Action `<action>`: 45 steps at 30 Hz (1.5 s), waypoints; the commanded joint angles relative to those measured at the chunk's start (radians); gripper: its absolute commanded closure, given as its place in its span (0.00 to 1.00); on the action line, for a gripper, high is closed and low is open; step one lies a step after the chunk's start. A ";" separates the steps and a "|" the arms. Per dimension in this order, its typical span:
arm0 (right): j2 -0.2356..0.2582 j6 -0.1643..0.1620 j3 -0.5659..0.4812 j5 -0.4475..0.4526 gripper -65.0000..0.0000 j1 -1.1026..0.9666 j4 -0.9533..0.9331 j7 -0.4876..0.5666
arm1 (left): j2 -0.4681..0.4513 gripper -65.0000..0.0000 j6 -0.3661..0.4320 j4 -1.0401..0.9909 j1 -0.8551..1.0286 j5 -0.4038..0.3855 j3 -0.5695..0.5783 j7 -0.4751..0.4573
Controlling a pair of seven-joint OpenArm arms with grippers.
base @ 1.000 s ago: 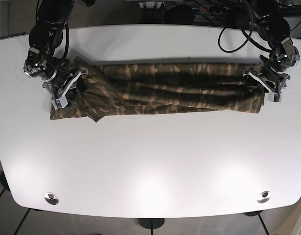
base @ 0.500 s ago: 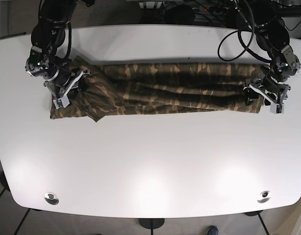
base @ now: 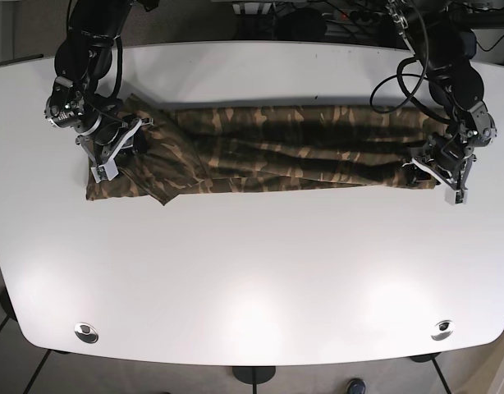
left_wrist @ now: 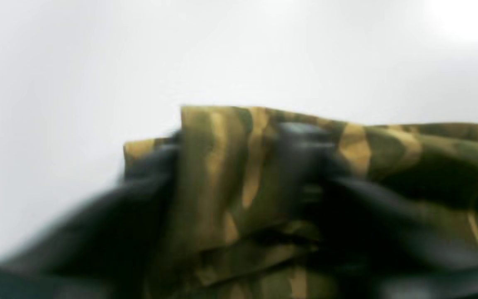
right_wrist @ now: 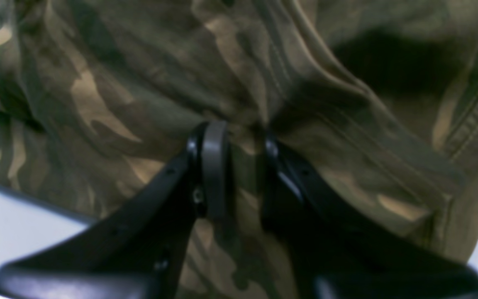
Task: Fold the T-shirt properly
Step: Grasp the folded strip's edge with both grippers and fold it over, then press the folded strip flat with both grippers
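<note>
Base view: a camouflage T-shirt (base: 277, 152) in olive, tan and dark brown lies folded into a long narrow band across the far half of a smooth white table (base: 252, 271) with rounded corners. The cloth is soft and rumpled, with lengthwise creases along the band and a wider, flap-like mass at its left end. The right gripper (base: 112, 152) sits on that left end, its black fingers pressed into the fabric. The left gripper (base: 439, 171) is at the band's right end, at the near corner of the cloth. Two round metal fittings (base: 85, 332) are set into the near edge of the table, well apart.

Left wrist view: heavily blurred. Two dark fingers (left_wrist: 313, 166) stand either side of a bunched fold of the T-shirt (left_wrist: 230, 166), which rises as a squared-off edge against the white table (left_wrist: 239, 50). The fingers look partly open and closing on the cloth, though the blur hides the contact itself.

Right wrist view: matte black fingers (right_wrist: 212, 166) with rounded tips are pinched close together on a raised ridge of the T-shirt (right_wrist: 139, 83). The fabric shows fine weave, soft wrinkles and a stitched hem (right_wrist: 475, 120) at the right. Slivers of table (right_wrist: 10, 220) show at the left and right edges.
</note>
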 commanded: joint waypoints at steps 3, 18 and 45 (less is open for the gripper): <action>0.009 0.004 0.001 0.005 0.82 0.008 0.011 -0.004 | -0.019 1.00 -0.004 0.034 -0.018 -0.013 -0.004 -0.013; 0.009 0.002 0.004 0.003 0.82 0.010 0.011 -0.003 | -0.010 0.99 -0.004 0.401 0.318 -0.007 -0.080 -0.009; 0.007 0.004 0.002 0.005 0.82 0.010 0.009 -0.003 | -0.079 0.36 -0.189 0.008 0.205 -0.205 -0.327 0.272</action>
